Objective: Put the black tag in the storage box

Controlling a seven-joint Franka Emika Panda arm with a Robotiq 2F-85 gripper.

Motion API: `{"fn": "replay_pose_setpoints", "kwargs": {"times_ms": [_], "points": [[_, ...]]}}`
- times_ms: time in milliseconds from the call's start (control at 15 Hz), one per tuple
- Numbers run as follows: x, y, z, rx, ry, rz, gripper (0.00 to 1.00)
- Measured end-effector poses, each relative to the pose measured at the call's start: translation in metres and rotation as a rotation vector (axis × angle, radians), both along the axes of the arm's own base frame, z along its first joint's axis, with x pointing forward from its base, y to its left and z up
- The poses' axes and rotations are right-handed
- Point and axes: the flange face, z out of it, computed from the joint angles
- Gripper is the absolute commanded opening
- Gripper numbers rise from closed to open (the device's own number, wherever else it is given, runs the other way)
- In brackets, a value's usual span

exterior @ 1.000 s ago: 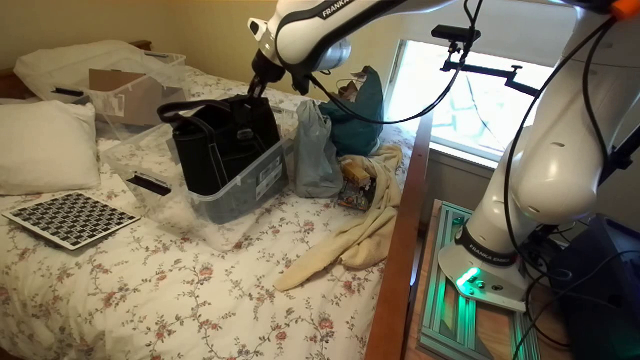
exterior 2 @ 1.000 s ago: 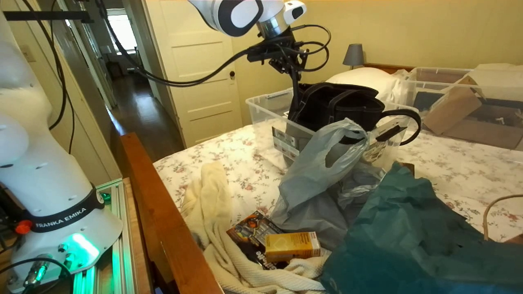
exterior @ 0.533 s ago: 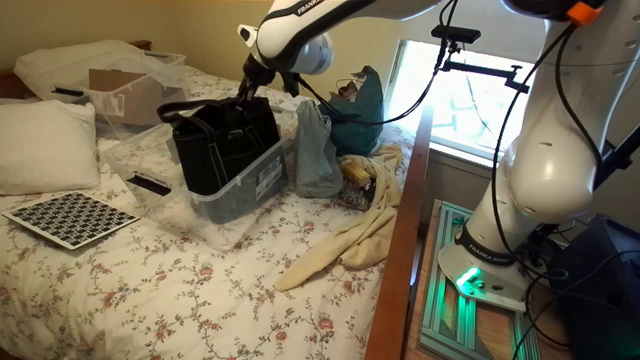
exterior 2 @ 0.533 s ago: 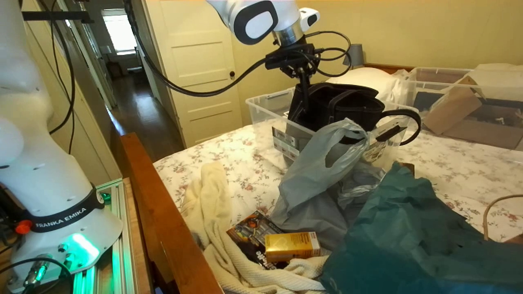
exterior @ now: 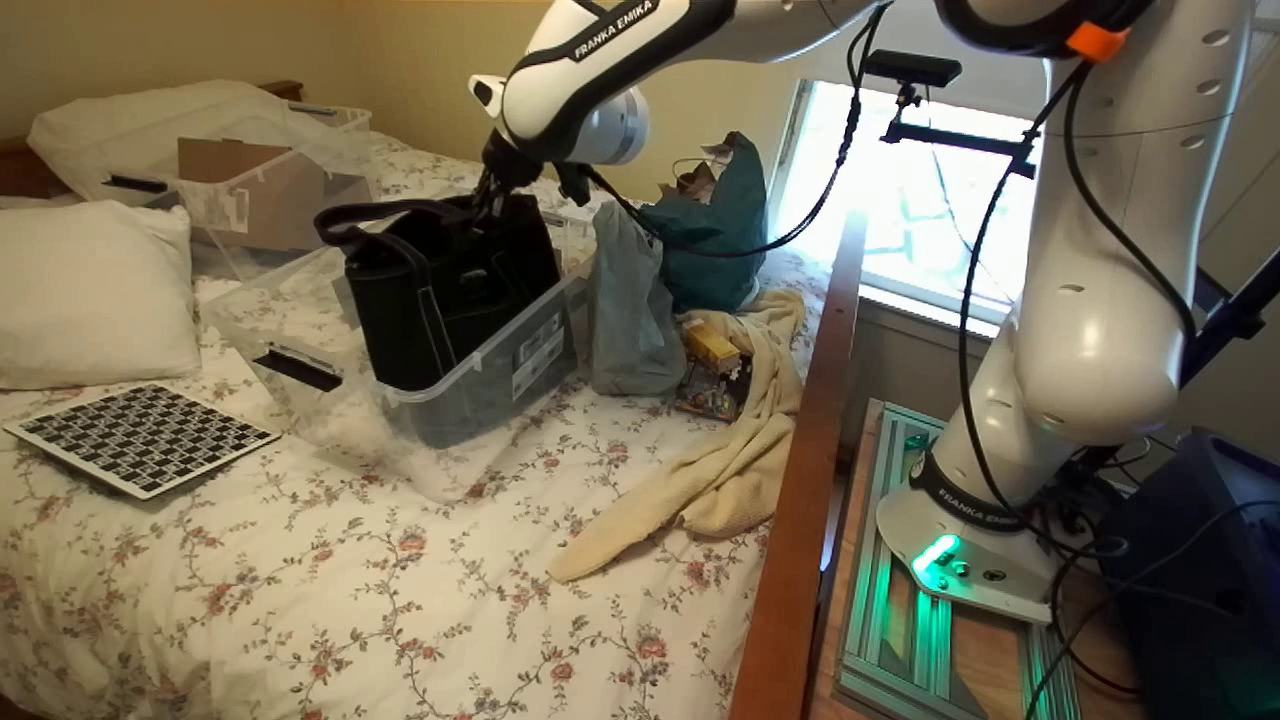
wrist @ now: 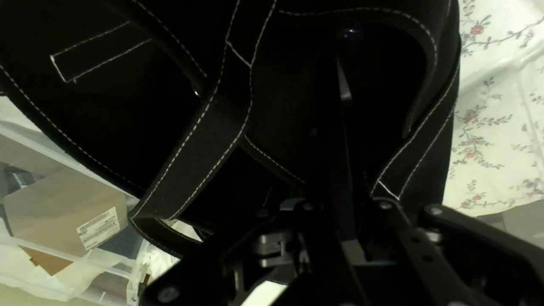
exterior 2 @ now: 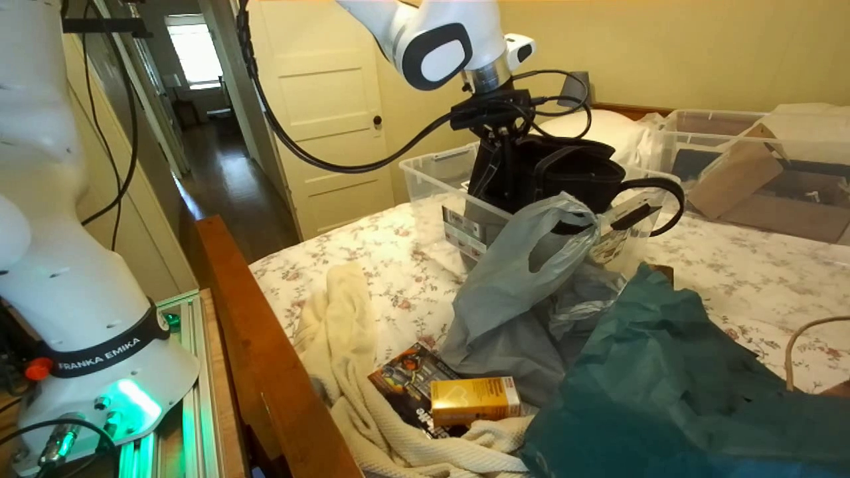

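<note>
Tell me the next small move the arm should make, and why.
Probably ease the pincer slightly down, then open it: it appears shut, down at the black bag in the storage box, and black on black hides whether anything is held; opening there would free anything held.

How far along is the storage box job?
Looks done: the black bag sits in the storage box. In hand: the shut pincer reaches down at the bag, any hold unclear. Left, probably: opening the pincer and lifting clear.

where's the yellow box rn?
In an exterior view, the yellow box lies low, just right of centre, overlapping the dark printed packet, with the teal bag to its right.
</note>
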Motion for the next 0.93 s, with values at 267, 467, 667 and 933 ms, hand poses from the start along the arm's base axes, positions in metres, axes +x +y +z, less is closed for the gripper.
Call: {"fn": "replay_pose_setpoints", "kwargs": {"times_ms": [267,467,667,933], "points": [[0.007,-0.007,-0.022,-0.027,0.063,0.023,0.04],[0.011,-0.011,-0.035,-0.054,0.139,0.027,0.04],[0.015,-0.011,-0.041,-0.073,0.190,0.015,0.49],[0.023,-0.013,-0.040,-0.077,0.206,-0.018,0.75]]}}
